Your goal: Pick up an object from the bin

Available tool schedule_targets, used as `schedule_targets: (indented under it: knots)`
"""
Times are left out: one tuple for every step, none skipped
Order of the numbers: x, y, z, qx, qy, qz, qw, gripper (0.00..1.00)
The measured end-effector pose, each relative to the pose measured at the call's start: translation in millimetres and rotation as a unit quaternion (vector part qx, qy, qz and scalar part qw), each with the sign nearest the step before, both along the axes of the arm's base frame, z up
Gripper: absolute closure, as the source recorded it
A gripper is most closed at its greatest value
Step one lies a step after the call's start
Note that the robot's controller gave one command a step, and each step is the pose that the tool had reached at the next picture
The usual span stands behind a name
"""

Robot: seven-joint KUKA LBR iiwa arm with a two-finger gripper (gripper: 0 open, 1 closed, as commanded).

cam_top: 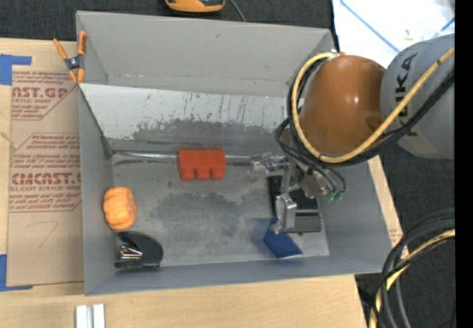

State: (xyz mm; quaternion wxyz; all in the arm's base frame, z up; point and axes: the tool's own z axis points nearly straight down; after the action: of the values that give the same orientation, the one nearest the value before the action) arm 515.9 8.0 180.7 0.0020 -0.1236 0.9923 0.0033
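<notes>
Scuffed matt metal bin (199, 60), glossy arm cover (341, 105), smooth red plastic block (201, 164).

Open floor (211, 223) nr red block (200, 164)

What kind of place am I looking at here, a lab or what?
Likely a robotics lab test cell: a robot arm's gripper hangs in a grey metal bin of loose things, such as a blue block and an orange-red brick.
</notes>
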Motion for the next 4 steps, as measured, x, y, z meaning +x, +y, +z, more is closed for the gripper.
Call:
schedule_targets:
  knots:
    - [2.5,-16,16,0.0,-0.0025,0.132,0.9913,0.0]
    - [7.1,-52,3,-0.002,-0.005,0.194,0.981,0.0]
    - [9.9,-59,5,-0.001,-0.0031,0.196,0.9806,0.0]
    - [1.9,-51,33,-0.002,-0.0053,0.287,0.9579,1.0]
